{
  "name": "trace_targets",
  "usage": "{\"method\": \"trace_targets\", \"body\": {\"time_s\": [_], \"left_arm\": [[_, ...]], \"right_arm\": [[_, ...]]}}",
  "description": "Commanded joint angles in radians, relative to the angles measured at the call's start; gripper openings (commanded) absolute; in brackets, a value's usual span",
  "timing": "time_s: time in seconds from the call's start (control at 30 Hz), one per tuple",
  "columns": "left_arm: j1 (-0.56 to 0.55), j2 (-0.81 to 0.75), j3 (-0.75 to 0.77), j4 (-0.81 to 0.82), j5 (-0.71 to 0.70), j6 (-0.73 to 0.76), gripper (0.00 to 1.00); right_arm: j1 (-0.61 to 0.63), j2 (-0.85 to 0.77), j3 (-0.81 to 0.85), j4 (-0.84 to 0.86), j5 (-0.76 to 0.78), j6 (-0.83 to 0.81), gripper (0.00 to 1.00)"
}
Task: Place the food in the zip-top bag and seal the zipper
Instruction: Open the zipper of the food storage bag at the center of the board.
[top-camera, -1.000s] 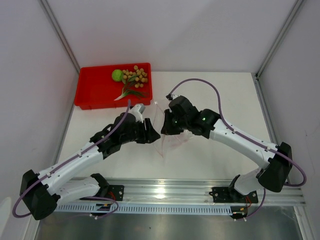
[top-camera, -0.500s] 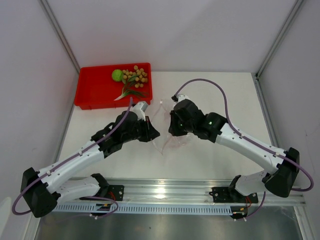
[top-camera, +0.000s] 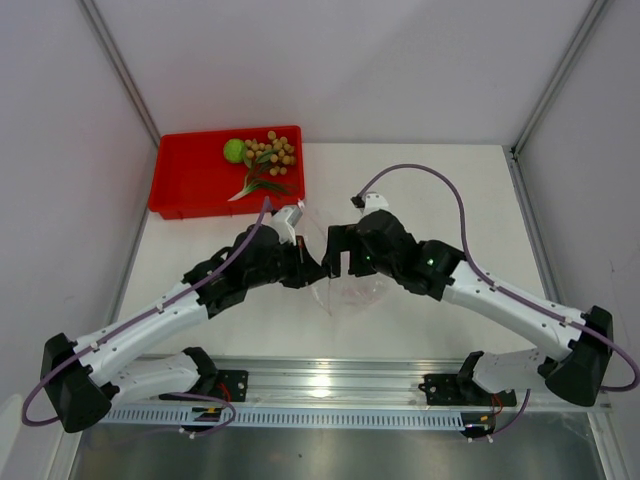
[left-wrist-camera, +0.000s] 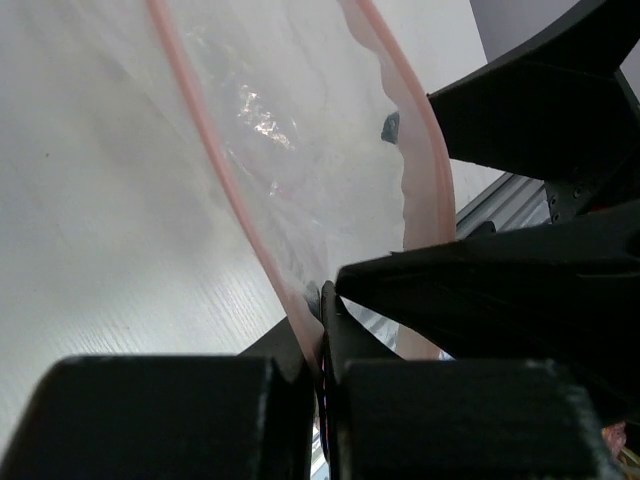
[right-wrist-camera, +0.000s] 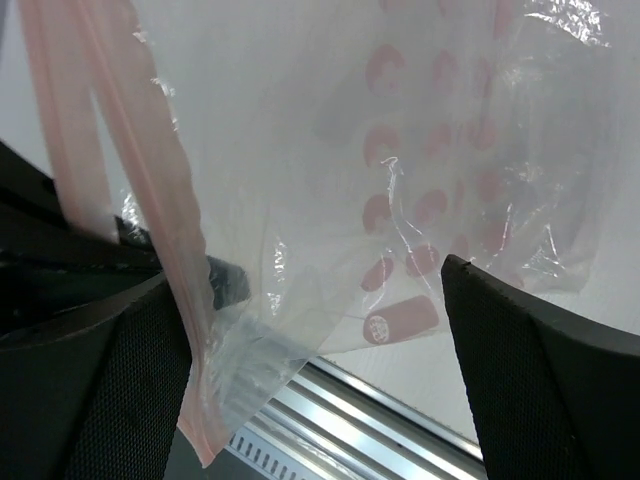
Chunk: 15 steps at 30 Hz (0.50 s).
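Observation:
The clear zip-top bag hangs at the table's middle between the two arms. My left gripper is shut on its pinkish zipper strip, pinched at the jaw tips. My right gripper stands wide open right beside it. The bag and its zipper hang loose between the right fingers without being gripped. The food lies in the red tray at the back left: a lime-green fruit, a bunch of tan round fruits and a green sprig.
An aluminium rail runs along the near edge with both arm bases on it. White walls with metal posts close in the left, right and back sides. The bag carries pink printed marks.
My right gripper has opened fully and let go of the bag. My left gripper has shut on the zipper strip. Both wrists shifted slightly right.

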Motion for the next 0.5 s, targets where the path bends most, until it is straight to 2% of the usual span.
{"method": "trace_targets", "body": {"time_s": [0.0,0.1,0.13,0.17,0.2,0.27,0.3,0.33,0.37,0.47], "left_arm": [[-0.007,-0.027,0.042,0.039,0.001,-0.015,0.01],[-0.007,-0.032,0.038,0.040,0.004,-0.017,0.01],[-0.009,-0.030,0.040,0.040,0.006,-0.017,0.00],[-0.009,-0.032,0.041,0.039,0.007,-0.017,0.01],[-0.009,-0.033,0.043,0.039,0.009,-0.017,0.01],[-0.010,-0.032,0.046,0.040,0.010,-0.017,0.01],[-0.012,-0.032,0.048,0.040,0.012,-0.015,0.01],[-0.013,-0.028,0.057,0.040,0.010,-0.014,0.01],[-0.015,-0.024,0.061,0.037,0.013,-0.010,0.01],[-0.019,-0.019,0.075,0.034,0.015,-0.007,0.00]], "right_arm": [[0.008,-0.088,-0.074,0.161,-0.060,0.028,0.99],[0.006,-0.117,-0.096,0.194,-0.048,0.030,0.99],[0.006,-0.114,-0.085,0.177,-0.033,0.030,0.96],[0.005,-0.106,-0.071,0.159,-0.019,0.030,0.91],[0.003,-0.087,-0.058,0.134,-0.014,0.028,0.78],[0.003,-0.068,-0.030,0.123,-0.016,0.022,0.64],[0.003,-0.056,-0.025,0.122,-0.017,0.022,0.54],[0.003,-0.053,-0.022,0.125,-0.020,0.022,0.50],[0.001,-0.048,-0.018,0.129,-0.014,0.025,0.42],[0.001,-0.028,-0.005,0.129,-0.011,0.019,0.43]]}}
